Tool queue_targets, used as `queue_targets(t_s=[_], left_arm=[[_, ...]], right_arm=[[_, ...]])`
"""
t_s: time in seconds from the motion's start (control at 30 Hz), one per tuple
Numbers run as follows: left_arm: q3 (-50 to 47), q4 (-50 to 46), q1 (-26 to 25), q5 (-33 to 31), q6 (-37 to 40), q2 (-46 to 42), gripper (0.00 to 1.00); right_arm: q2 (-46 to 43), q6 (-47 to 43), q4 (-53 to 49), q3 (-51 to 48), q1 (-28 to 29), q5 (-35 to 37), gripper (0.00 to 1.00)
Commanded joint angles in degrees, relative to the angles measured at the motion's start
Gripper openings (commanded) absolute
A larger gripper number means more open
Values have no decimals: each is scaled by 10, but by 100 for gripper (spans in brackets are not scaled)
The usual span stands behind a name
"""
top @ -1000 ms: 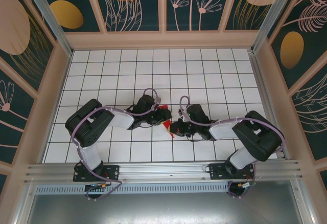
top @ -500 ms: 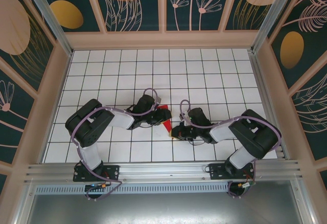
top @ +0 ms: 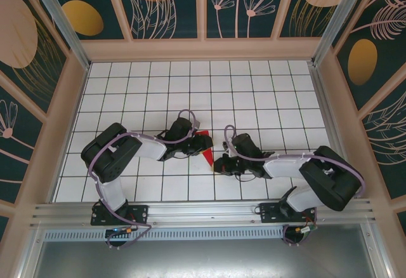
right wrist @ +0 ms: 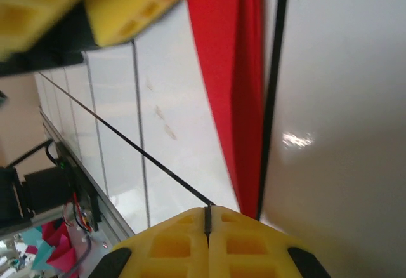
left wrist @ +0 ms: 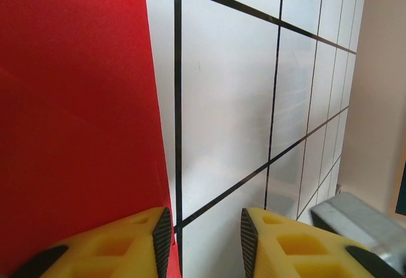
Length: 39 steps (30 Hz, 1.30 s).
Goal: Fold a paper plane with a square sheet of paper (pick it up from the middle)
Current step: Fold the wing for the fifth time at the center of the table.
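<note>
Red paper (top: 204, 145) is laid far-to-near, tip pointed near; left gripper (left wrist: 205, 227) is spread at its edge, right gripper (right wrist: 207, 218) clenched beside the tip.

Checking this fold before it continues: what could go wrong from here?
The left pincer stands open with one finger over the edge of the red paper, so the paper may slide if pushed. The right pincer is shut right at the paper's narrow folded end; dragging it could crumple or tear that end.

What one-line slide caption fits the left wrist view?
Left claw open over the white gridded table, one yellow finger overlapping the edge of the red paper.
</note>
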Motion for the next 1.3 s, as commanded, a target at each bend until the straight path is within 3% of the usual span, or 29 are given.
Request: queue_targets(t_s=[0.0, 0.13, 0.4, 0.73, 0.83, 1.27], left_arm=[[-9, -71, 0, -50, 4, 29, 38], [-7, -71, 0, -47, 5, 32, 38], [-8, -68, 0, -45, 6, 31, 38], [-11, -64, 0, -51, 0, 29, 38], [-15, -58, 1, -53, -7, 28, 38], [-19, -46, 0, -66, -20, 22, 37]], right_arm=[[-15, 32, 9, 22, -8, 33, 6], [25, 68, 79, 28, -23, 19, 5], [100, 76, 111, 59, -27, -4, 5], [143, 44, 34, 37, -15, -5, 6], [158, 16, -36, 55, 4, 20, 6], [176, -8, -59, 62, 8, 39, 5]])
